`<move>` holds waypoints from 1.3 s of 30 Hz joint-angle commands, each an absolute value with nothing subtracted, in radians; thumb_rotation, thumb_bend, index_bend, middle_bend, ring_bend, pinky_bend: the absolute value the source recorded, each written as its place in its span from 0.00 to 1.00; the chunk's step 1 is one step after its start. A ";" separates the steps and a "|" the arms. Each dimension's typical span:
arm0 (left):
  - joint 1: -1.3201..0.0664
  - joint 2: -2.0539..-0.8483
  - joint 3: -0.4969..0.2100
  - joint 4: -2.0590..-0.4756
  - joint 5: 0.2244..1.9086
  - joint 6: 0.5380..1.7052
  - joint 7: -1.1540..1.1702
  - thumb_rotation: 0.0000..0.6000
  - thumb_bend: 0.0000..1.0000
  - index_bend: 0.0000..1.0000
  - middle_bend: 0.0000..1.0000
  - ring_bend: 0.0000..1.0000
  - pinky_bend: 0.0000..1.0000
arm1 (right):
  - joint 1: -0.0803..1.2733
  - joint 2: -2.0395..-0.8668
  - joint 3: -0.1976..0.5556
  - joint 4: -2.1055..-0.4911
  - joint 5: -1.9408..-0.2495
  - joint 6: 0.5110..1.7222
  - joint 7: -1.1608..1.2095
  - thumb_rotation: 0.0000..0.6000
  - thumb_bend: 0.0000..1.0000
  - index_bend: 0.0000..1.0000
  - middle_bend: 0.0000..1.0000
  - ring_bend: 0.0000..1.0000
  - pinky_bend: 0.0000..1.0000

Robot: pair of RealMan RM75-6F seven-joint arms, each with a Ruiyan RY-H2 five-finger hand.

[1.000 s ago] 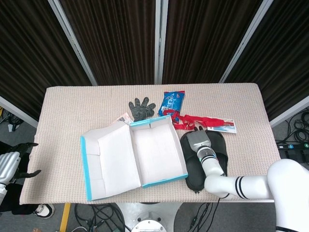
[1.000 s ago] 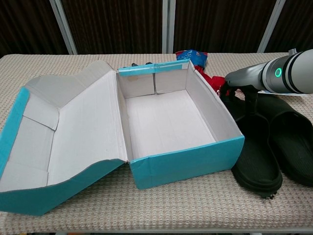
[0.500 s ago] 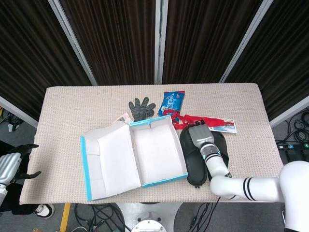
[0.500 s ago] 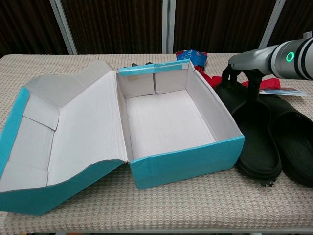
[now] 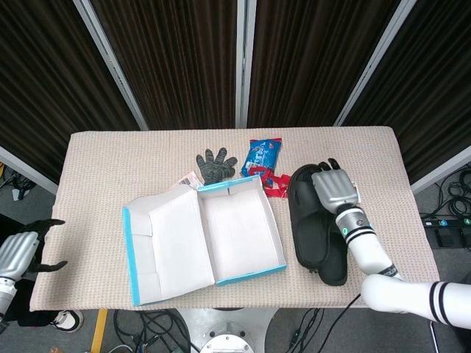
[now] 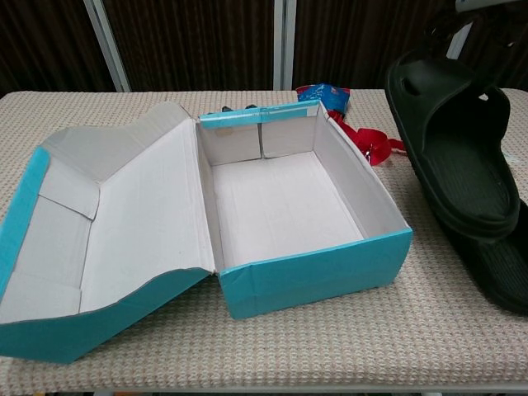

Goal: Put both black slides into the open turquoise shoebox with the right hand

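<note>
My right hand (image 5: 335,190) grips one of the two black slides (image 5: 312,229) and holds it above the table, right of the box. In the chest view this slide hangs tilted at the right edge, overlapping the other on the table, and the hand itself is almost cut off at the top. The open turquoise shoebox (image 5: 249,276) sits at the table's front middle; its white inside holds nothing, and its lid (image 5: 163,246) lies folded out to the left. From the chest camera the box's front wall (image 6: 318,271) is nearest. My left hand (image 5: 18,254) hangs off the table's left edge, fingers apart.
A grey glove (image 5: 215,165) and a blue snack packet (image 5: 262,154) lie behind the box. A red lanyard (image 5: 275,184) lies between the box's back right corner and the slides; it also shows in the chest view (image 6: 371,142). Dark curtains stand behind the table.
My right hand has lifted one slide off the table and carried it up and to the right. The box and my left hand have stayed put.
</note>
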State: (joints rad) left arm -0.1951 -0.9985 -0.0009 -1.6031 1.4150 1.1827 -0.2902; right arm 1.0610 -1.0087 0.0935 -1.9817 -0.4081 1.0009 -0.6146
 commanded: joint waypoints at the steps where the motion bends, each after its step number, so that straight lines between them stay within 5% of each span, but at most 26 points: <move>1: -0.196 -0.998 -0.002 -1.609 1.413 1.183 -0.283 1.00 0.13 0.20 0.21 0.15 0.19 | 1.019 -0.938 0.146 -2.041 -0.488 0.981 -0.520 1.00 0.15 0.52 0.52 0.12 0.01; 7: -0.194 -0.996 -0.005 -1.617 1.412 1.194 -0.275 1.00 0.13 0.20 0.21 0.15 0.19 | 0.945 -0.965 0.228 -2.032 -0.669 0.964 -0.302 1.00 0.15 0.54 0.53 0.15 0.05; 18: -0.189 -0.998 -0.011 -1.605 1.413 1.215 -0.289 1.00 0.12 0.20 0.21 0.15 0.19 | 0.851 -1.280 0.309 -1.796 -1.009 0.963 0.160 1.00 0.12 0.54 0.53 0.15 0.12; 27: -0.182 -1.008 -0.012 -1.579 1.425 1.233 -0.320 1.00 0.12 0.20 0.21 0.15 0.19 | 0.853 -1.482 0.320 -1.604 -1.121 0.958 0.353 1.00 0.10 0.55 0.53 0.17 0.16; 39: -0.180 -1.027 -0.010 -1.541 1.434 1.237 -0.349 1.00 0.12 0.20 0.21 0.15 0.19 | 0.891 -1.568 0.331 -1.468 -1.105 0.784 0.496 1.00 0.06 0.55 0.53 0.18 0.17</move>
